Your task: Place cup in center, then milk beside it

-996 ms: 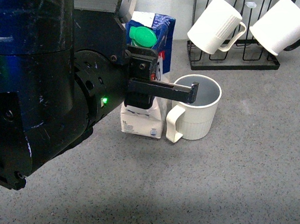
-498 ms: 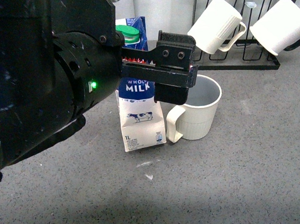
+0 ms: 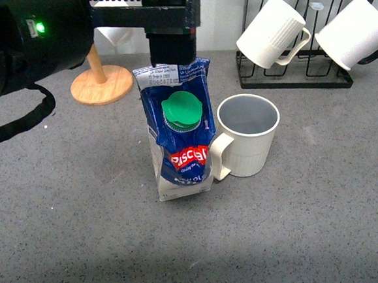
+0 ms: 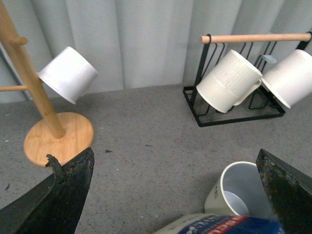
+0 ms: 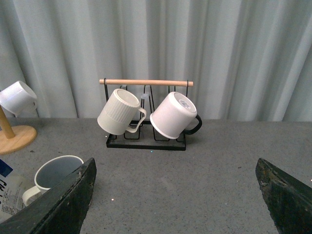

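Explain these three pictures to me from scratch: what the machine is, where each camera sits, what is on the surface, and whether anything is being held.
This is a robot with two arms, each ending in a gripper. The front view comes from a camera on its body; the other two come from cameras on its wrists, so the dark wedges at their edges are the jaws seen close up.

On the grey table stands the cup, a cream smooth-sided mug, upright and open. Close beside it, on its handle side, is the milk, a blue and white carton with a green cap, leaning towards the camera. At the back are a black rack with two mugs hung on it and a wooden stand with one white cup.

The left gripper hangs above the carton with its jaws spread, holding nothing. The right gripper is open and empty too.
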Tool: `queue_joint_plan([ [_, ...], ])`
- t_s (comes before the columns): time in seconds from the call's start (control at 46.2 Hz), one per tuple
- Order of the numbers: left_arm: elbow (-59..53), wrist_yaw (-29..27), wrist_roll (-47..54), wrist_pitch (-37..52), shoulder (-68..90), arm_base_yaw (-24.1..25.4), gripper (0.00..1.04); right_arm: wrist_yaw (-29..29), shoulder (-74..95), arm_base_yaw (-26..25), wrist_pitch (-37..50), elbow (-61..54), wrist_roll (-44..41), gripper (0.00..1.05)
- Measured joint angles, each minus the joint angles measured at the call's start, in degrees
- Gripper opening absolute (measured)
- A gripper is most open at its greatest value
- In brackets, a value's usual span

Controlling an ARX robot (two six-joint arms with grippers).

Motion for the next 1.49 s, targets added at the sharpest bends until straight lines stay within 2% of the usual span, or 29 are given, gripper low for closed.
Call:
queue_joint_plan([
  [0.087,-0.3,-1.1,0.0,0.2,-0.6,1.4,0.98,0.0,0.0,0.0,0.0,0.0,0.0,0.96],
  [0.13,-2.6,-7.8,1.4,7.4,-0.4,2.0,0.89,0.0,0.0,0.0,0.0,0.0,0.0,0.96],
  [0.173,-5.7,-9.8,2.1,13.2,-1.1,2.9,0.80,0.0,0.0,0.0,0.0,0.0,0.0,0.96],
  [0.347,-16.3,-5.3,3.1,16.2,-10.6,9.0,0.44,0.0,0.0,0.0,0.0,0.0,0.0,0.96],
  [0.628,-25.8,0.3,3.3,17.4,-18.1,14.9,0.04,0.0,0.0,0.0,0.0,0.0,0.0,0.96],
  [1.256,-33.3,8.0,3.5,0.3,-43.2,22.7,0.04,0.0,0.0,0.0,0.0,0.0,0.0,0.96],
  [1.321,-33.8,12.4,3.5,-2.8,-46.8,26.0,0.04,0.0,0.0,0.0,0.0,0.0,0.0,0.96],
  [1.386,-33.9,12.8,3.5,-5.8,-50.3,27.8,0.04,0.0,0.0,0.0,0.0,0.0,0.0,0.96],
  [1.495,-33.9,13.1,3.5,-8.9,-54.0,28.0,0.04,0.0,0.0,0.0,0.0,0.0,0.0,0.96],
])
